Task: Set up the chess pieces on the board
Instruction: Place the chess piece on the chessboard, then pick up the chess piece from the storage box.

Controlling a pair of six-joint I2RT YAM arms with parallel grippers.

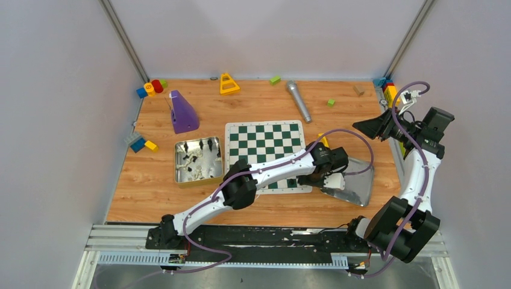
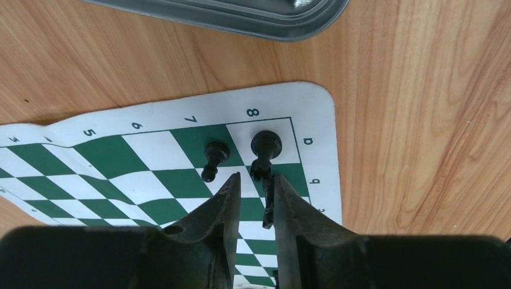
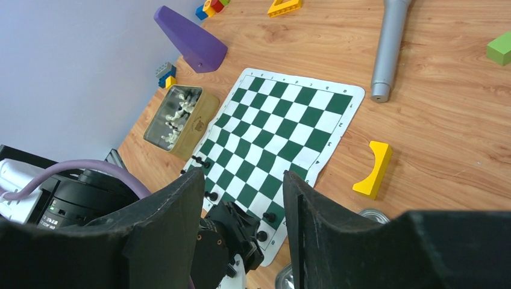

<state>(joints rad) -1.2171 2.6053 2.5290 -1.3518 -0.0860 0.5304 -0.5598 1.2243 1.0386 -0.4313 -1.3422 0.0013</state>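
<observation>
The green-and-white board lies mid-table. In the left wrist view my left gripper hovers over the board's corner by the 8 mark. Its jaws stand apart. A slim black piece lies against the inner face of the right finger, with a gap to the left finger. Two black pieces stand just beyond the tips. More black pieces line the board's near edge. My right gripper hangs open and empty, raised at the right.
A metal tin holding several black and white pieces sits left of the board. A shiny tray lid lies right of the left wrist. A yellow arch block, a grey microphone, a purple cone and toy blocks lie around the board.
</observation>
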